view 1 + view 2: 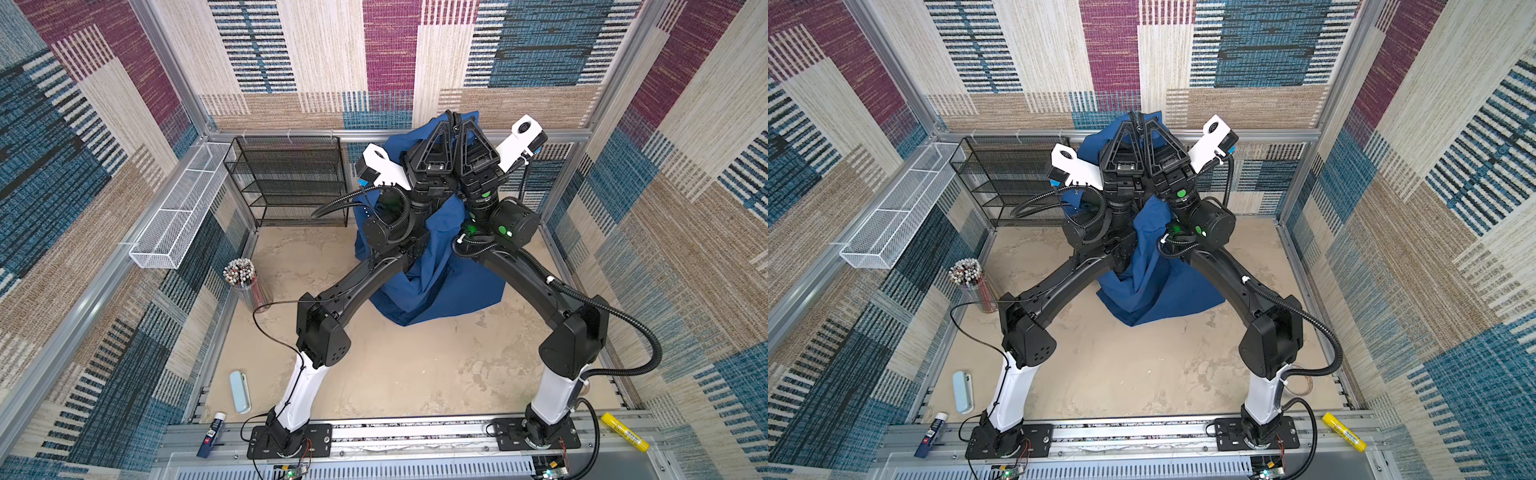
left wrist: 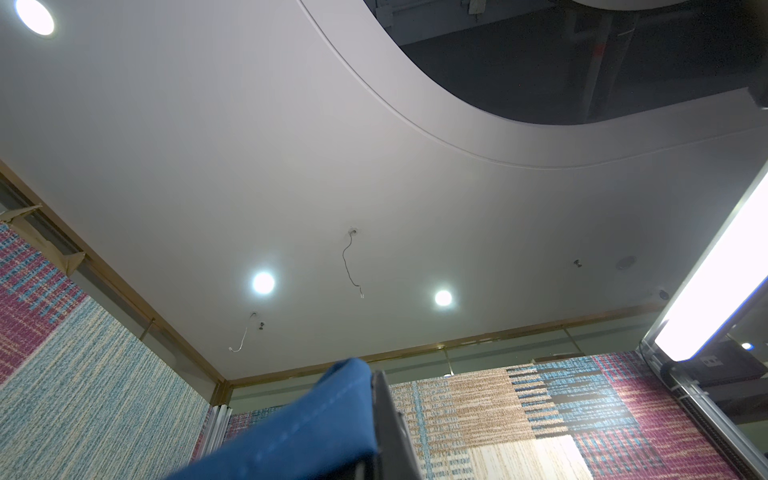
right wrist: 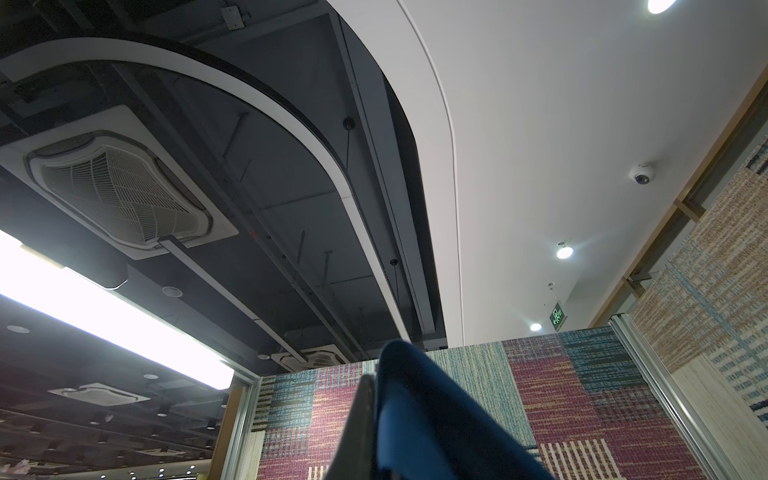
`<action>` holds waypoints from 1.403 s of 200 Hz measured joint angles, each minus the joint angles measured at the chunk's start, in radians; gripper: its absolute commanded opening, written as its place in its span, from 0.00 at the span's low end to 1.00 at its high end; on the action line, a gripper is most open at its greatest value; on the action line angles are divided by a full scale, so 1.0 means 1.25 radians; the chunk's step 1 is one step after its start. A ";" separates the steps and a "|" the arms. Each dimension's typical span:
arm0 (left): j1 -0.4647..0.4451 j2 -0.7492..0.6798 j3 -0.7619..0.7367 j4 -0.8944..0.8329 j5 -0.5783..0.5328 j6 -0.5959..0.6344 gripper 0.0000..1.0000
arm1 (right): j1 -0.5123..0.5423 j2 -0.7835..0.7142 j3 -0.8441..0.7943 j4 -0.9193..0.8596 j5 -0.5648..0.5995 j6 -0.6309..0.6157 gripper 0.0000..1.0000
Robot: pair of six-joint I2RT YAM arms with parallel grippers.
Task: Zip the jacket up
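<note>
The left end effector (image 1: 448, 120) and right end effector (image 1: 466, 121) pinch the jacket (image 1: 440, 270) side by side. Its length hangs straight below them, down to the desk (image 1: 395, 365).

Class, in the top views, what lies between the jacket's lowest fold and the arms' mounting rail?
Only bare tabletop between the jacket and rail; both top views show it.

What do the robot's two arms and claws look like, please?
The left arm and right arm are black, each with a white lower segment near its base. The left claw and right claw are black, open triangular frames, each with a white camera block beside it. Ribbed black hoses run along both; green dots mark the right arm's joints.
</note>
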 measured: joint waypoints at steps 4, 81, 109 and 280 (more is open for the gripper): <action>0.000 -0.001 -0.001 -0.001 0.002 0.000 0.00 | 0.000 -0.001 -0.001 0.000 0.000 0.000 0.00; 0.000 -0.028 -0.055 -0.002 0.004 0.006 0.00 | 0.000 -0.022 -0.049 0.000 0.020 -0.020 0.00; 0.000 -0.034 -0.069 -0.004 -0.002 0.009 0.00 | 0.000 -0.030 -0.068 0.001 0.034 -0.025 0.00; 0.000 -0.070 -0.121 -0.016 0.016 0.021 0.00 | -0.027 -0.098 -0.145 0.000 0.035 -0.070 0.00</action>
